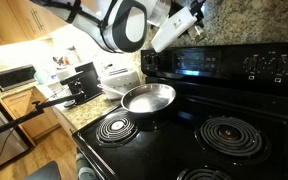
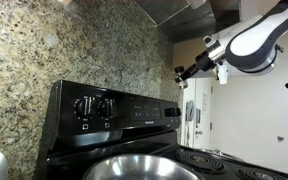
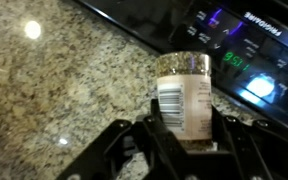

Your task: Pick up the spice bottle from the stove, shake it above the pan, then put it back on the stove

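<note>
Gripper (image 3: 184, 128) sits closest to wrist cam, its fingers (image 3: 156, 130) clamped on either side of spice bottle (image 3: 182, 92). It grips the lower body, w/ barcode label (image 3: 171, 100) facing cam. Behind bottle: granite backsplash (image 3: 54, 70) & control panel (image 3: 234, 40) w/ lit display. In both exterior views, arm (image 1: 124, 25) holds bottle up high, near back panel, well above top of stove (image 1: 184, 120). Bottle itself too small to make out there. Pan (image 1: 149, 97) sits on stove top, just behind front coil burner (image 1: 116, 127), shiny inside.
</note>
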